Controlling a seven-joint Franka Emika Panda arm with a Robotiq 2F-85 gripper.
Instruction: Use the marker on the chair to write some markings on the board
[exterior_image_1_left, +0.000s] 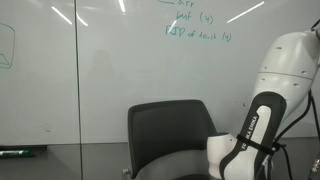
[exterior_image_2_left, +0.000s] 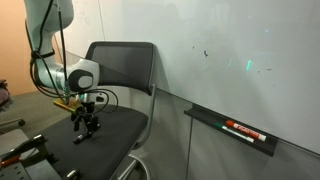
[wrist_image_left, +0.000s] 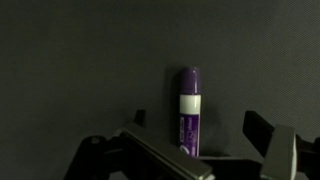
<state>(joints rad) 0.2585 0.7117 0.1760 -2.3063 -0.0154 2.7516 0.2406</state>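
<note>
Where one chair (wrist_image_left: 70, 60) spreads, one marker (wrist_image_left: 189, 112) lies.

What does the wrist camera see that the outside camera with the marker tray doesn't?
Only the wrist view shows the marker clearly: purple with a white band, lying on the chair seat, inside the open gripper. Only the exterior view shows the board, the tray holding a red and a green marker, the backrest and the robot arm. Both show the gripper low over the dark chair seat.
</note>
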